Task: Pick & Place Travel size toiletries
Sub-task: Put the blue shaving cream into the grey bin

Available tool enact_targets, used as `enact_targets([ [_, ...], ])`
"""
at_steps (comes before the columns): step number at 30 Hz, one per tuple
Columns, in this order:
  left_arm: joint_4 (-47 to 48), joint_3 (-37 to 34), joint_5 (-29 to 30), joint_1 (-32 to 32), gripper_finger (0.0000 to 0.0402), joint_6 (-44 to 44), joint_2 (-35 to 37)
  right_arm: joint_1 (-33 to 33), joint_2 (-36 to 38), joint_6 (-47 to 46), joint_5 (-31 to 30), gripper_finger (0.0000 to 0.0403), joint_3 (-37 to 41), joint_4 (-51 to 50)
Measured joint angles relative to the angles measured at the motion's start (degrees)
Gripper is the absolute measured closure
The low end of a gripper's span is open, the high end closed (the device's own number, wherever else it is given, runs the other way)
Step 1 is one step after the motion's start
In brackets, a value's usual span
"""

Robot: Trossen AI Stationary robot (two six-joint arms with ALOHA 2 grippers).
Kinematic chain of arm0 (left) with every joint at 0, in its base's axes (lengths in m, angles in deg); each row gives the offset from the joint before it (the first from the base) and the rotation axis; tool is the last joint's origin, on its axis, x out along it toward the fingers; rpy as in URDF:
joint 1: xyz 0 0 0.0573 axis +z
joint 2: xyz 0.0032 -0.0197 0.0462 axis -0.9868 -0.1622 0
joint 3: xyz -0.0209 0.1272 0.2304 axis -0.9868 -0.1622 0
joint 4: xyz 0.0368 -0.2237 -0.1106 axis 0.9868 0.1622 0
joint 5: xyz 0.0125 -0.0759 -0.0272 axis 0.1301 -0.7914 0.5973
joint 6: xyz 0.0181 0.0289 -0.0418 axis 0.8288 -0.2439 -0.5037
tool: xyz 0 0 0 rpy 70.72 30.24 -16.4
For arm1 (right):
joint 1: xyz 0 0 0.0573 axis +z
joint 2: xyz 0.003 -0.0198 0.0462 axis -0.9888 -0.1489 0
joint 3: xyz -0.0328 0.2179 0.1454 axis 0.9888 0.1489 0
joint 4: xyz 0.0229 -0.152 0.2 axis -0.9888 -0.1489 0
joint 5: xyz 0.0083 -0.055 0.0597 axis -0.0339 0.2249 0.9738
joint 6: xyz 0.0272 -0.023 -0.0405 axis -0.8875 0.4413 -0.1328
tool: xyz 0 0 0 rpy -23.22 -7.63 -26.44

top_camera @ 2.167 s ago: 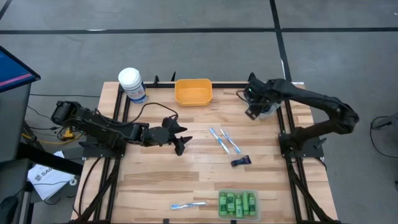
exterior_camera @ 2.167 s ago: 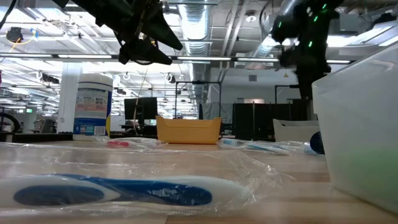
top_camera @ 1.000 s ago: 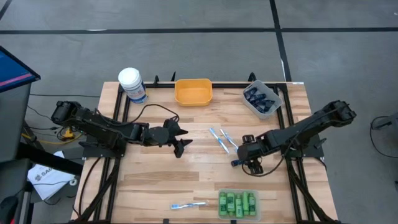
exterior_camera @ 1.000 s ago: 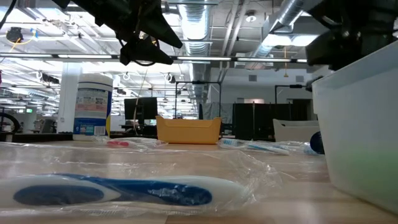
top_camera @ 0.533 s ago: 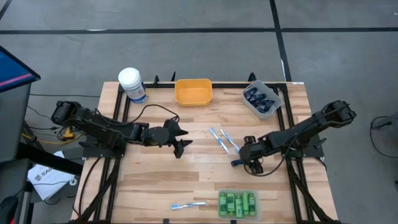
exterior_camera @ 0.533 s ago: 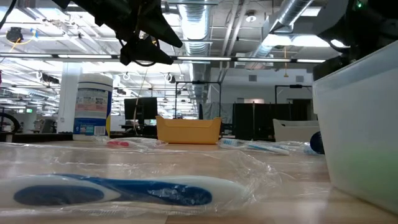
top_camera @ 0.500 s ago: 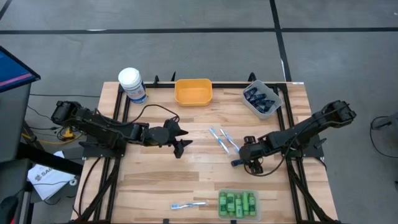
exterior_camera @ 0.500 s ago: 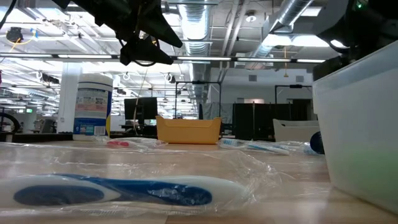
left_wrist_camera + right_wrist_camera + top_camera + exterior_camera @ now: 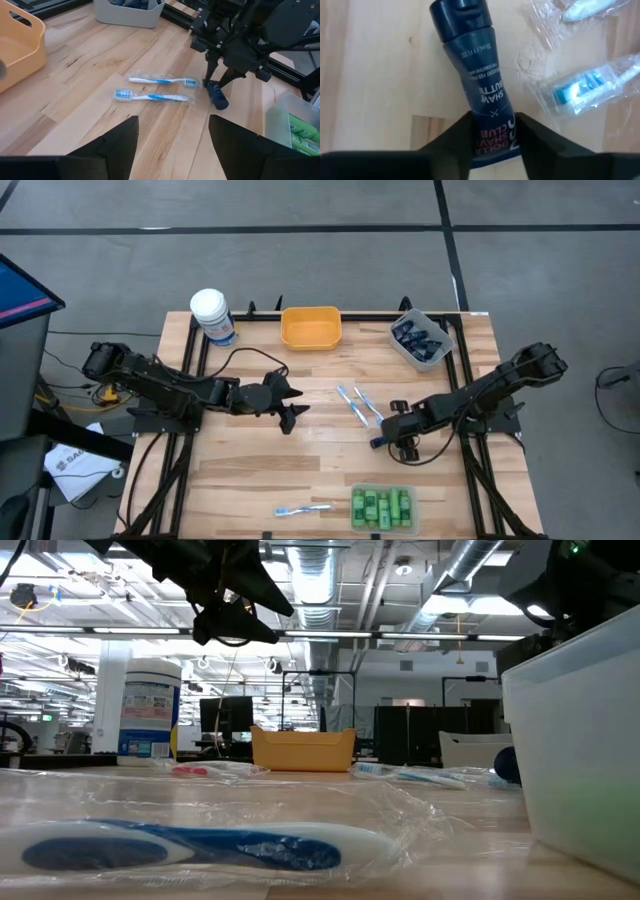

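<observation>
A dark navy tube point(image 9: 482, 85) lies flat on the table right of centre; it also shows in the high view point(image 9: 384, 441) and the left wrist view point(image 9: 217, 95). My right gripper point(image 9: 493, 137) is low over it, open, pointing down, one finger on each side of its flat crimped end. Two wrapped toothbrushes point(image 9: 358, 406) lie just left of the tube. A third toothbrush point(image 9: 303, 509) lies by the near edge. My left gripper point(image 9: 292, 408) hovers open and empty left of centre. My right gripper's fingers point(image 9: 455, 137) stand close against the two side edges of the tube's flat crimped end point(image 9: 492, 125), coming from above. Whether they touch it, I cannot tell. The tube lies flat on the table.
A clear bin point(image 9: 381, 507) of green bottles stands at the near edge. A grey bin point(image 9: 420, 340) with navy tubes is at the far right, an orange bin point(image 9: 311, 327) at the far middle, and a white-lidded canister point(image 9: 212, 315) at the far left.
My right gripper has come from the grey bin at the far right toward the table's near side, down over the navy tube, and in the last second has settled a little lower and leftward around its flat end. The tube has stayed where it was.
</observation>
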Motion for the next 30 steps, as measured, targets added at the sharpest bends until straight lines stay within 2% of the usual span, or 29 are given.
enact_targets([
  [3,0.0,0.0,0.0,0.0,0.0165,0.0,0.0,-0.7,2.1,0.0,0.2,0.0320,0.0,-0.2],
  [7,0.0,0.0,0.0,0.0,0.0165,0.0,0.0,-1.7,5.2,-0.6,0.5,0.0350,0.3,-2.7],
  [15,-0.1,0.0,0.0,0.0,0.0165,0.0,0.0,-6.0,15.3,-4.5,0.2,0.0359,0.2,-5.4],
  [19,-0.2,0.0,0.0,0.0,0.0165,0.0,0.0,-12.2,21.7,-8.5,-2.6,0.0361,0.1,-6.9],
  [24,-0.2,0.0,0.0,0.0,0.0165,0.0,0.0,-23.2,27.7,-10.8,-7.0,0.0363,-2.6,-11.6],
  [30,-0.2,0.0,0.0,0.0,0.0165,0.0,0.0,-37.3,28.5,-10.3,-14.0,0.0363,-7.5,-18.1],
])
